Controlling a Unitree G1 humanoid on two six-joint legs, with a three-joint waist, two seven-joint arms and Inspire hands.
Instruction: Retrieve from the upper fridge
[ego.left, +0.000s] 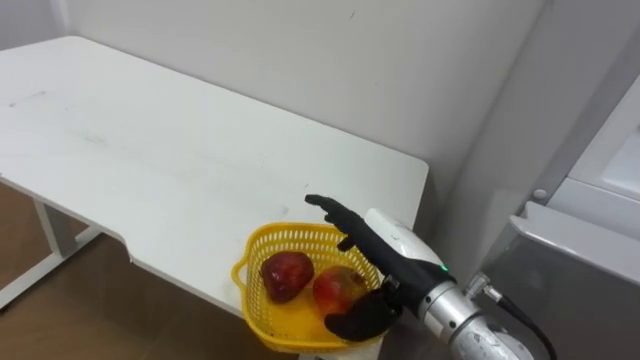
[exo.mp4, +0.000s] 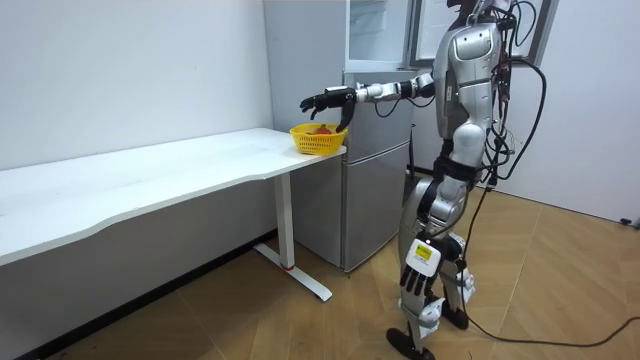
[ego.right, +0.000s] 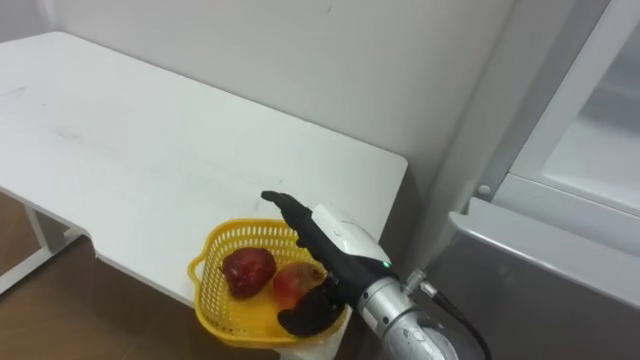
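Yellow basket (ego.left: 290, 232) rests on the white surface's (ego.left: 150, 150) corner, lower centre of the frame, beside the fridge (ego.left: 570, 290), with two red fruits (ego.left: 286, 275) inside. My right hand (ego.left: 395, 242) hangs over it, fingers (ego.left: 330, 210) spread, holding nothing. I should lift straight up, clear of the rim.

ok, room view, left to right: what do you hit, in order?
white table → yellow basket on the table's end → fridge. The right robot hand is above the basket, so it gets no slot of its own.
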